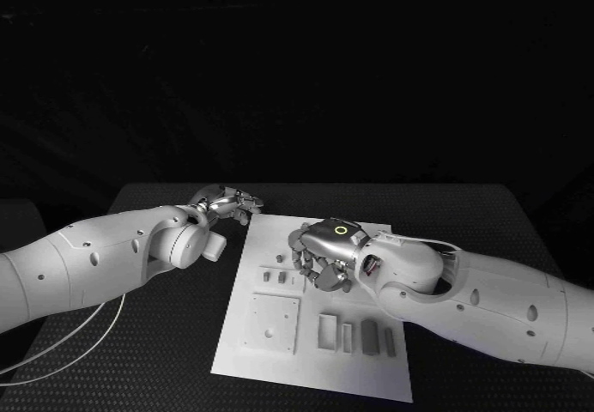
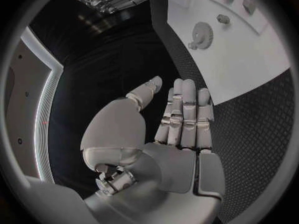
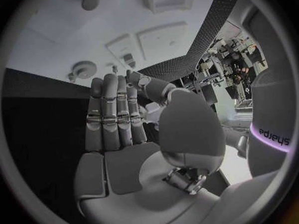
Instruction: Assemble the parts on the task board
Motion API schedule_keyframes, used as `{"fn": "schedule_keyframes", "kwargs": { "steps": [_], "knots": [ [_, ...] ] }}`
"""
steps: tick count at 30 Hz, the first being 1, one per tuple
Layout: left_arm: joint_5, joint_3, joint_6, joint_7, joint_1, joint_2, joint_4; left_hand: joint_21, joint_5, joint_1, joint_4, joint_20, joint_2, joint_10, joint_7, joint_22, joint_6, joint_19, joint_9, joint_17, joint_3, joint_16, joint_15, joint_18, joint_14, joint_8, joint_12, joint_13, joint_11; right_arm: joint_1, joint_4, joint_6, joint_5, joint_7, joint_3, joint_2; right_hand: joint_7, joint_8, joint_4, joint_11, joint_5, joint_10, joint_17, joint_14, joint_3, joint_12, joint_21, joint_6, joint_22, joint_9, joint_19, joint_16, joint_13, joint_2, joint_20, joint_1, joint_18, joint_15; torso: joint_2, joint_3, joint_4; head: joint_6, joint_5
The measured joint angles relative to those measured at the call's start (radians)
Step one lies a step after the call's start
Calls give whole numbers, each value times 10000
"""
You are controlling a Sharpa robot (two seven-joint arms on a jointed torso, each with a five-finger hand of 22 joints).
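Assembly looks barely begun: grey parts (image 1: pixel 367 333) lie loose along the board (image 1: pixel 285 360) at lower centre, a gear (image 2: pixel 201 34) beside them, while the left hand (image 1: pixel 227 204) hovers part open, holding nothing, and the right hand (image 1: pixel 324 255) is closed on a part.

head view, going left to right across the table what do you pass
left arm → left hand, held over the black table just off the board's left edge → white task board with small grey parts → right hand above the board → right arm
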Motion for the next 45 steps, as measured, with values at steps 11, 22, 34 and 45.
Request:
{"fn": "schedule_keyframes", "kwargs": {
  "steps": [11, 22, 34, 45],
  "knots": [
    [48, 1, -25, 5, 48, 209, -52, 0, -1, 0, 0, 0, 0, 0, 0, -1, 0, 0, 0, 8, 0, 0, 1, 0, 0, 0, 0, 9, 0, -267, -432, 26, -251, 111, -520, 717, 0, -7, 0, 1, 0, 0, 9, -10, 0, -1, 0, 0, 10, 8, 0, 0, 1, 0, 1, 0, 1, 12, -3, 5, 11, -104, 342],
    [72, 1, -25, 6, 49, 285, -2, 0, -1, 0, 0, 0, 0, 0, 0, -2, 0, -1, 1, 7, 0, 0, -25, 1, 26, 0, 0, 7, -1, -414, -661, 89, -395, 173, -848, 897, 0, -9, 0, 1, 0, -1, 18, -51, -1, -1, 0, -1, 20, 4, 0, 0, 22, 0, 0, 0, 1, 5, 21, 11, 18, -228, 536],
    [80, 1, -25, 1, 50, 290, -5, -40, -4, 0, 0, 1, 0, 0, 0, -3, 0, -1, -8, 16, 0, 0, -24, 0, 25, 0, 0, 6, -1, -525, -709, 88, -476, 224, -865, 977, 0, -37, 0, 2, 0, -1, 16, -57, -1, -2, 0, -1, 30, 17, -1, -1, 33, 1, 1, -2, 1, 6, 18, 30, 0, -311, 657],
    [83, 1, -23, -1, 50, 314, -6, -40, -5, -2, 0, 1, -2, 1, 0, 6, 0, -1, -9, 15, 0, 0, -21, 0, 23, 0, 0, 5, -1, -724, -886, 89, -538, 273, -887, 1142, 1, -59, -1, 2, 0, -2, 25, -29, -2, -42, 0, -2, 39, 15, -1, -1, 45, 28, 1, -59, 1, -12, 18, 23, 1, -367, 696]
  ]
}}
